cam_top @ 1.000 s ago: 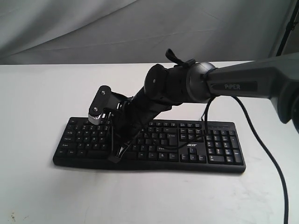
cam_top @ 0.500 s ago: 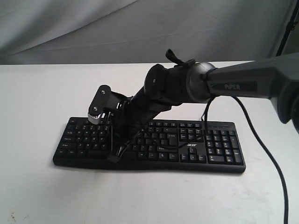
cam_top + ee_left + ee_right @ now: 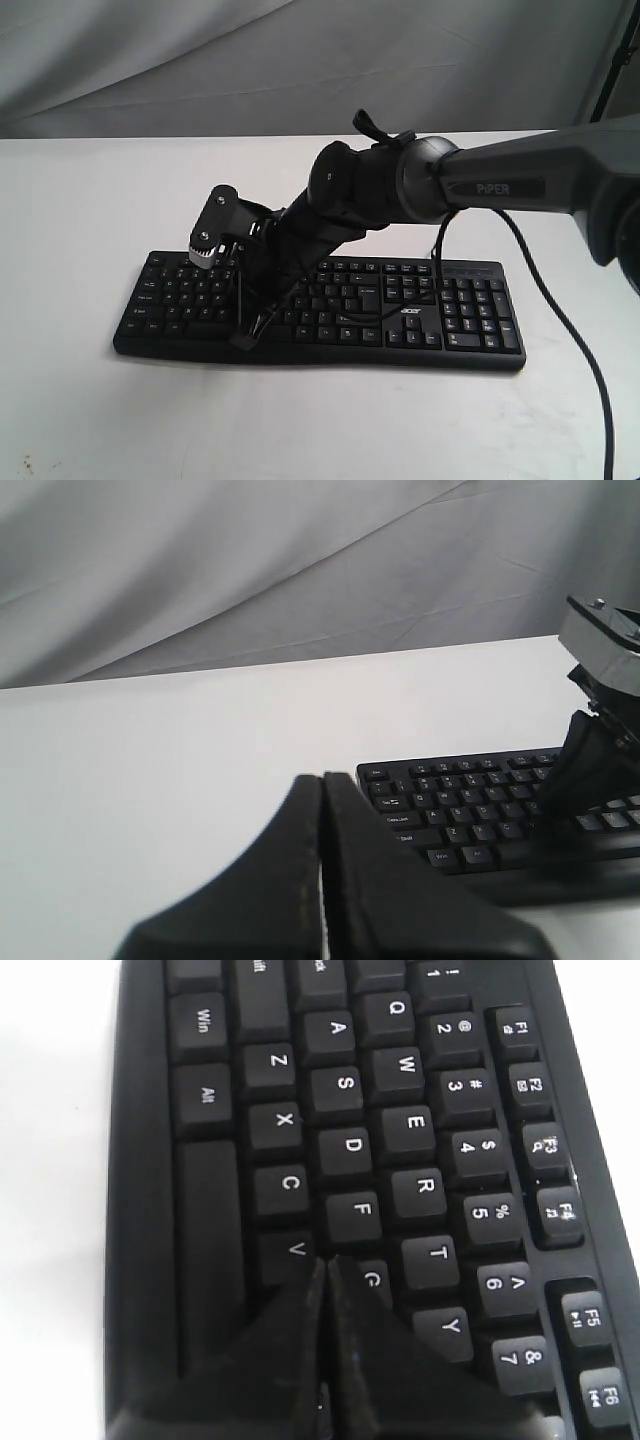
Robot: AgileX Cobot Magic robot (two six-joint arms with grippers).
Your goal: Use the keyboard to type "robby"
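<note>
The black keyboard lies across the white table, its "acer" logo near the arrow keys. My right arm reaches over to its left half. There the right gripper is shut, with its tips down among the lower letter rows. In the right wrist view the shut tips sit between the V and G keys of the keyboard, hiding the keys beneath them. My left gripper is shut and empty, held off the keyboard's left end. It does not show in the exterior view.
A black cable hangs from the right arm and trails over the table beyond the number pad. A grey cloth backdrop rises behind the white table.
The right arm's wrist and elbow have shifted very slightly. The shut tips stay at the same spot on the keyboard.
</note>
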